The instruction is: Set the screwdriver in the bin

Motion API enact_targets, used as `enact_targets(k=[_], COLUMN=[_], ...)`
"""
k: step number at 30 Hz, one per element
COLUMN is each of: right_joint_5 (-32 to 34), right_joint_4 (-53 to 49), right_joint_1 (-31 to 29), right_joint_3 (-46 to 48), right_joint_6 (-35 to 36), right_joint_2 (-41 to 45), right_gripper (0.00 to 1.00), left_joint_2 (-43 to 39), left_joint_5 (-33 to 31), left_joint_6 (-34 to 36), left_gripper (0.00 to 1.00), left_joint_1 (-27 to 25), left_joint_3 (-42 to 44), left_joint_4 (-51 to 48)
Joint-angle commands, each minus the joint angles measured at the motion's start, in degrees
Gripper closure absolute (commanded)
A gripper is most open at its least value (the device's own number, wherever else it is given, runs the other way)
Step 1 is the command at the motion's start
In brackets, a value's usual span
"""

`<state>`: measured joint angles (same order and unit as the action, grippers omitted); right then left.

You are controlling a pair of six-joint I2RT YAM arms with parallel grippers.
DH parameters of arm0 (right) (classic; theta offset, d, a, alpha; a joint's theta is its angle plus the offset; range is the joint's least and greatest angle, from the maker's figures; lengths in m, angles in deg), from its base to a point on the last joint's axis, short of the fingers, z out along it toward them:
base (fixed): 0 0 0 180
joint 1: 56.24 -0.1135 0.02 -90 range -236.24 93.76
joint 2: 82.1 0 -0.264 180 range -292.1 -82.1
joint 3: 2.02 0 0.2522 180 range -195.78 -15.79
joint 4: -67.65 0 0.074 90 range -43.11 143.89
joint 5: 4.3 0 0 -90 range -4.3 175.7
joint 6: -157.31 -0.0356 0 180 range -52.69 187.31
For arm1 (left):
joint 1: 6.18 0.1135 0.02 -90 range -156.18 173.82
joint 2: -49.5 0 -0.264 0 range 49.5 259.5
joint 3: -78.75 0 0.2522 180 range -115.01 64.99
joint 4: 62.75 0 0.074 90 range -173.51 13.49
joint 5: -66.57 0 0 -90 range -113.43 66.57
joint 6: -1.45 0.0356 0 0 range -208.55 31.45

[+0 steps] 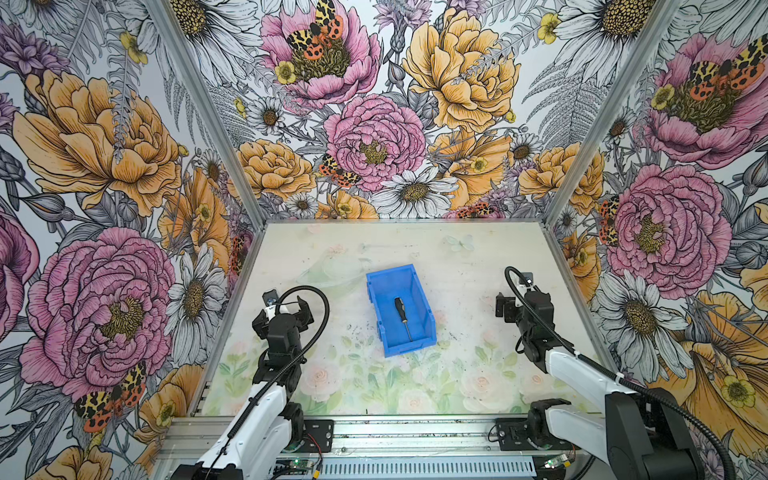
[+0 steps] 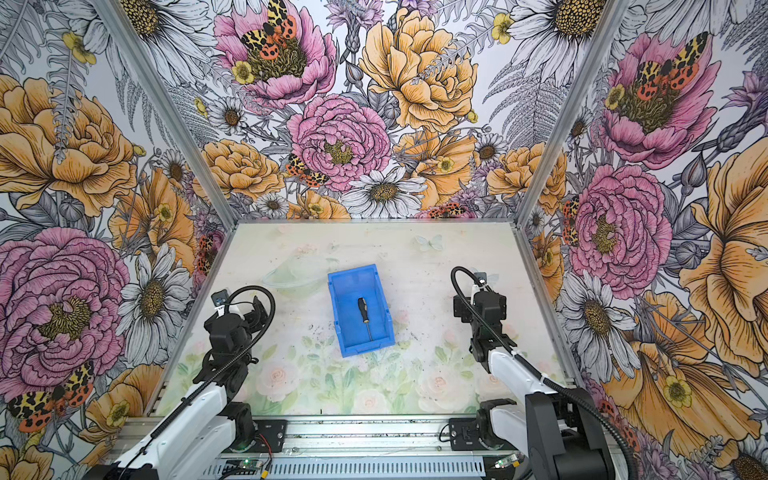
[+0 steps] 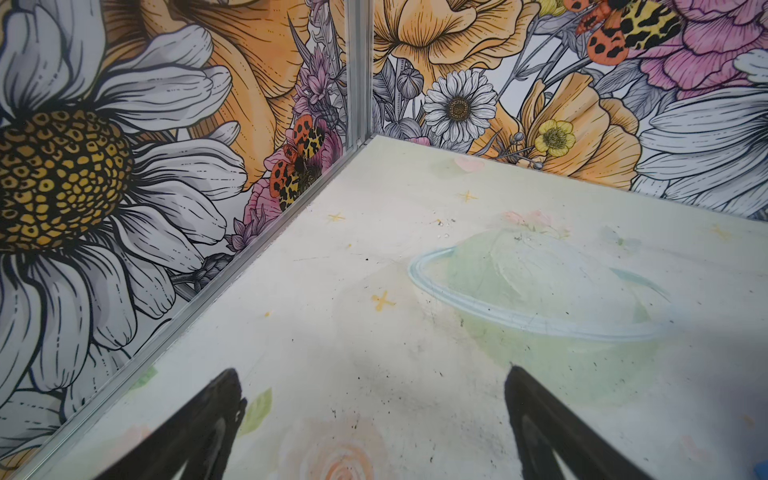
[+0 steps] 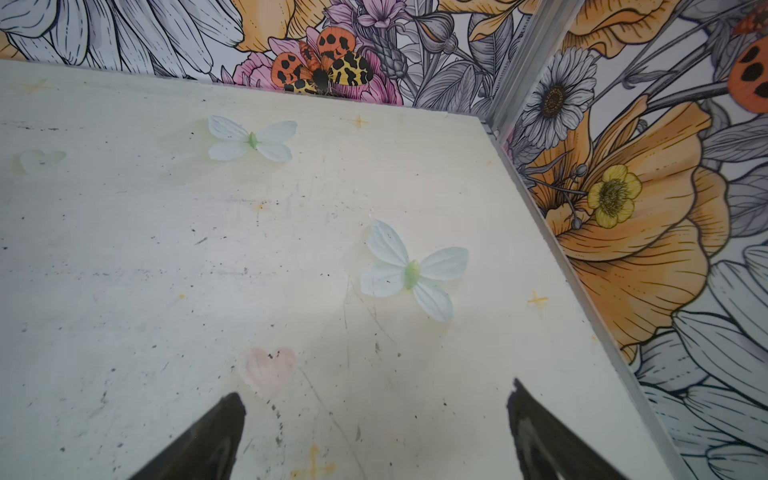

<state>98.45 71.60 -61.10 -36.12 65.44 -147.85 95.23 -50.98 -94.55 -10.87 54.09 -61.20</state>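
Note:
The blue bin (image 1: 424, 305) (image 2: 335, 309) stands in the middle of the table, its low end toward the front. Inside it, on the floor, lies the screwdriver (image 1: 402, 316) (image 2: 364, 318), black handle toward the back and thin shaft toward the front. My left gripper (image 1: 282, 309) (image 2: 235, 313) (image 3: 372, 371) hovers well left of the bin, open and empty, over bare table. Off to the bin's right, my right gripper (image 1: 503, 306) (image 2: 459, 307) (image 4: 376, 390) is also open with nothing between its fingers. Neither wrist view shows the screwdriver.
Floral-printed walls close the table in on the left, back and right, with aluminium corner posts (image 3: 358, 70) (image 4: 523, 58). Besides the bin, the tabletop (image 1: 457, 257) carries only faded prints and dark specks. Both arm bases sit on the metal rail (image 1: 415, 432) at the front.

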Motion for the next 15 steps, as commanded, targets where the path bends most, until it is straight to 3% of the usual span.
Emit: enact_targets(k=[1, 10, 15], right_joint_5=[-2.19, -5.69, -8.27], right_joint_4=[8.14, 18.55, 20.73], right_joint_1=[0.59, 3.52, 5.17], right_joint_3=[0.27, -2.42, -4.7], right_joint_6=[-1.18, 1.26, -1.34], right_joint_2=[-1.7, -10.99, -15.67], right_gripper=[0.01, 0.0, 0.01], left_joint_2=[1.14, 5.76, 7.41], left_joint_5=[1.53, 4.21, 5.63], left_joint_6=[1.47, 1.65, 1.69], left_gripper=[0.01, 0.01, 0.01], left_joint_1=[0.58, 2.02, 2.92], left_joint_3=[-0.18, -0.19, -0.18], left_joint_4=[4.69, 10.68, 13.22])
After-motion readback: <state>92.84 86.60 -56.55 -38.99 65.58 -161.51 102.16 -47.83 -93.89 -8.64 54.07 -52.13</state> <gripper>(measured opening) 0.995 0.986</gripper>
